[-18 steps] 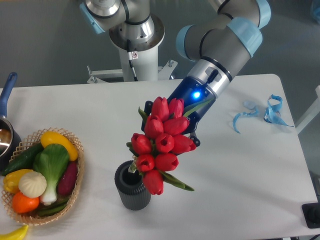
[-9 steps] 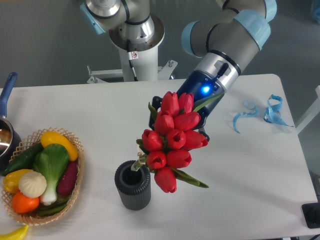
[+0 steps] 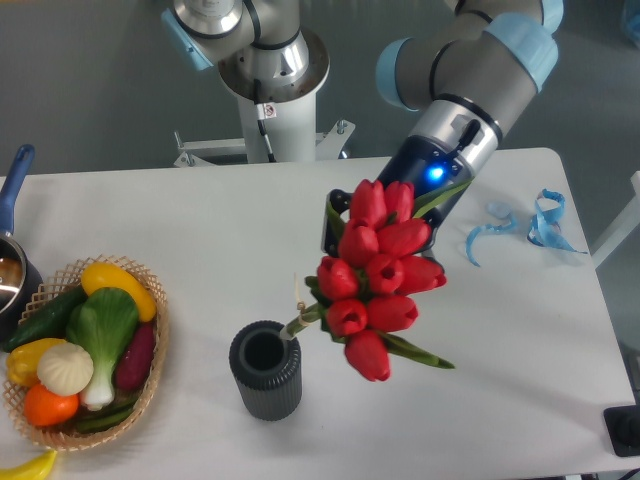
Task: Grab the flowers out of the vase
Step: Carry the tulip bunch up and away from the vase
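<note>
The flowers, a bunch of red tulip buds with green leaves, hang tilted in the air above the table, to the upper right of the vase. Their stem ends sit right at the vase's rim, seemingly just clear of the mouth. The vase is a dark grey ribbed cylinder standing upright, its round mouth open to view. The gripper is mostly hidden behind the buds; only a dark finger shows at the bunch's left edge. It appears shut on the flowers, which move with it.
A wicker basket of toy vegetables sits at the left front. A dark pot with a blue handle is at the left edge. Blue ribbon pieces lie at the right back. The arm's base stands behind the table.
The arm has carried the flowers up and to the right, drawing the stems out of the vase until only their ends remain at its rim. The vase has not moved.
</note>
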`<state>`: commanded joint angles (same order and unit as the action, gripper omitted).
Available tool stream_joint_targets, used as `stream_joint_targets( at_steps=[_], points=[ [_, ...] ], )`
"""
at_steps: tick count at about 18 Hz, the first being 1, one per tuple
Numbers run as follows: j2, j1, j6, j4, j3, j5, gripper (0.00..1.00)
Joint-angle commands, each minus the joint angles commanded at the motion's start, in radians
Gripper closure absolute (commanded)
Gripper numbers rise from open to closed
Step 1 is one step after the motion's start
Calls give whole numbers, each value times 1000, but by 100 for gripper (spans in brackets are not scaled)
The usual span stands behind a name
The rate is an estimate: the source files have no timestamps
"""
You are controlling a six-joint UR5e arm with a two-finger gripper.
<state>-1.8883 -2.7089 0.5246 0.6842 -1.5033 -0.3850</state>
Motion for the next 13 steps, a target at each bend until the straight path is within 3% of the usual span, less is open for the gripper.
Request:
stream_joint_targets(
  at_steps=[8,13],
  points=[
    [-2,-54,12,2,-9,-9,100],
    [-6,-91,165,2,-31,-59,100]
  ],
)
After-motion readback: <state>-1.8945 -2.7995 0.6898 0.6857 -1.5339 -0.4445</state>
